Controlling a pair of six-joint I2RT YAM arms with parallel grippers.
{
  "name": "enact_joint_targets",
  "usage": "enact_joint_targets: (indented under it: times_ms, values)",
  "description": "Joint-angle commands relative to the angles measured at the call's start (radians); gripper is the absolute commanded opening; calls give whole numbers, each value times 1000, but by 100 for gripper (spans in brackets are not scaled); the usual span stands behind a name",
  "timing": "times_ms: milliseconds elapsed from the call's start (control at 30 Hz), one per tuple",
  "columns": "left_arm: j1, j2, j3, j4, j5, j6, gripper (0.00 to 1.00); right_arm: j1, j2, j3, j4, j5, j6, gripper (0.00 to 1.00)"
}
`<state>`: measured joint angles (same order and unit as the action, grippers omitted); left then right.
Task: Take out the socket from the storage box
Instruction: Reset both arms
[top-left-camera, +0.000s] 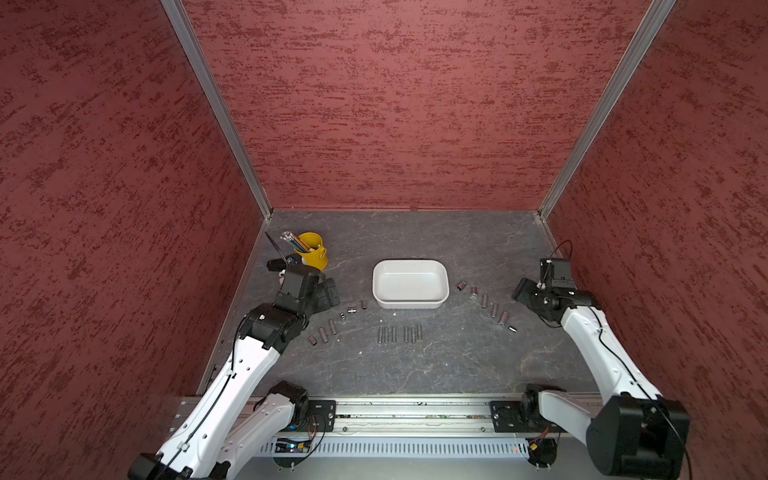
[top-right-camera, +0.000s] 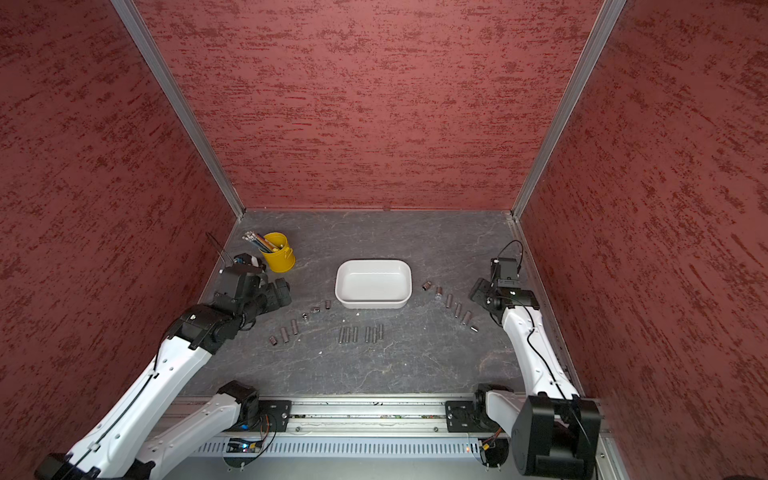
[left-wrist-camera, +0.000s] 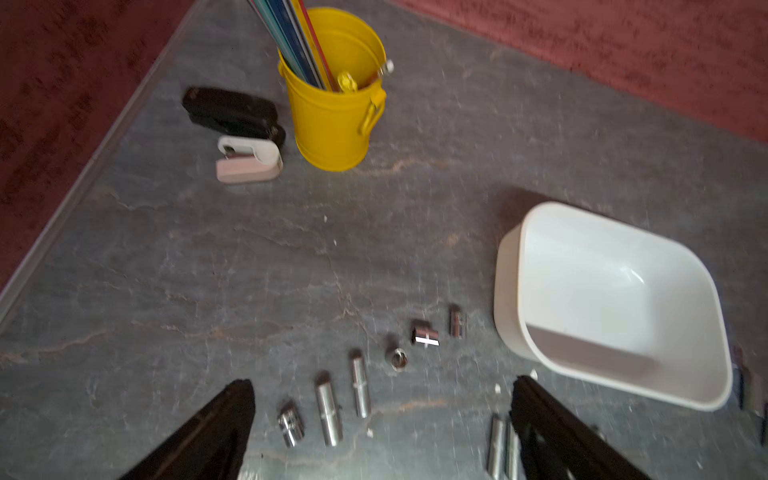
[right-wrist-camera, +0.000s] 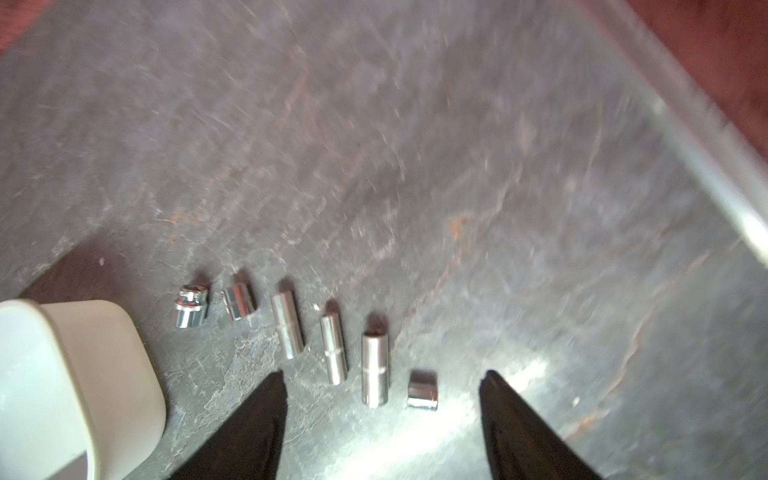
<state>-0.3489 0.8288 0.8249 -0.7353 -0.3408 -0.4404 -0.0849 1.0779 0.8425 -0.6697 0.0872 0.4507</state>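
The white storage box (top-left-camera: 409, 304) (top-right-camera: 372, 304) stands mid-table, and its inside shows only bare white. Several chrome sockets lie on the table around it: an arc to its left (top-left-camera: 332, 326), a row in front (top-left-camera: 399, 333), and an arc to its right (top-left-camera: 484, 300). My left gripper (top-left-camera: 328, 294) (left-wrist-camera: 382, 382) hovers open over the left arc, nothing between its fingers. My right gripper (top-left-camera: 523, 291) (right-wrist-camera: 384, 374) is open above the right arc. A short socket (right-wrist-camera: 422, 390) lies on the table beneath its gap. The box wall (right-wrist-camera: 95, 353) shows in the right wrist view.
A yellow pencil cup (top-left-camera: 313, 249) (left-wrist-camera: 332, 120) with pencils stands at the back left. Beside it lie a black object (left-wrist-camera: 232, 110) and a white-and-pink one (left-wrist-camera: 249, 160). Red walls close in three sides. A metal rail (top-left-camera: 415, 409) runs along the front.
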Motion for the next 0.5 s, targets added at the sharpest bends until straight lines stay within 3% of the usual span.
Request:
enact_joint_targets:
  times_ms: [0, 133, 200, 267, 467]
  values:
    - [1, -22, -153, 440, -183, 163, 100, 10, -48, -14, 171, 115, -61, 98]
    - [3, 33, -399, 983, -271, 384, 100, 47, -110, -229, 559, 168, -213, 98]
    - [8, 103, -511, 1251, -248, 504, 100, 68, -136, -363, 784, 174, -286, 98]
    - [25, 210, -583, 1472, -239, 540, 100, 73, -141, -470, 972, 167, -314, 99]
    - [120, 440, -596, 1651, -40, 556, 100, 93, 30, -565, 1224, 255, -354, 98]
